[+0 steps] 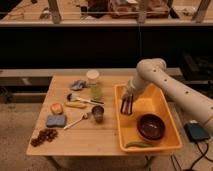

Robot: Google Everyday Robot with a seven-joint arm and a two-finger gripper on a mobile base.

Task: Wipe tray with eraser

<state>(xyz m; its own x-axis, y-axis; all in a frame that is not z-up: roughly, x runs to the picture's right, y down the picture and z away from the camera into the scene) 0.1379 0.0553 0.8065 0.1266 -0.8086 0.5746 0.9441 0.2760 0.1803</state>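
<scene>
I have the gripper [126,106] pointing down at the left floor of the tray [159,102], on the desk's [100,135] right side, clear of the bowl [150,126], held well above the tray floor. I cannot tell the jaws' state.

The gripper [126,106] hangs over the left part of the tray [152,106] and hides the piece of tray floor under it. Whether it holds something is too blurred to tell. The arm [175,91] is cut off by the picture's edge to the right of the tray. Several objects on the table [100,137], left of the tray, include a blue sponge and a small cup.
</scene>
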